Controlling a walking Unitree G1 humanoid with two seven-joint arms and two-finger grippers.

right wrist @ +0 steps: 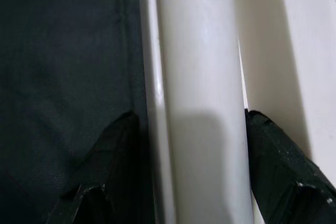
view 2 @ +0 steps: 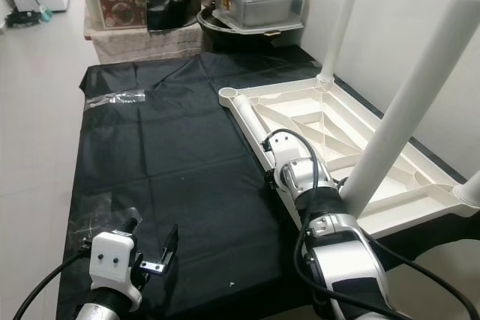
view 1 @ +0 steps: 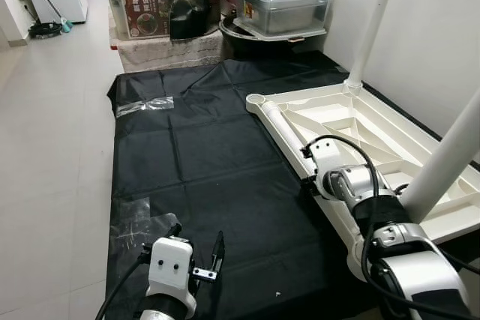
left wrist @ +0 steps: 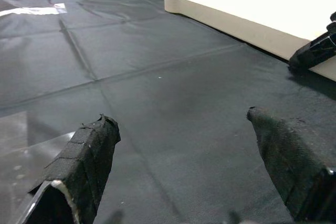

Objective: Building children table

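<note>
On the table before us lies a black sheet (view 1: 202,162), and on its right side the white children's desk (view 1: 375,133) rests upside down, its ribbed underside facing up. Two white legs (view 2: 405,103) stand upright from its far and near right corners, and a third leg (view 1: 281,127) lies flat along the left edge of the upturned desk. Our right claw (right wrist: 191,145) straddles this lying leg, one black finger on each side, close against it. Our left claw (left wrist: 184,150) hovers low over the near left part of the sheet with its fingers (left wrist: 86,156) spread wide and nothing between them. Far beyond the sheet we see stacked plastic storage boxes (view 1: 281,5).
</note>
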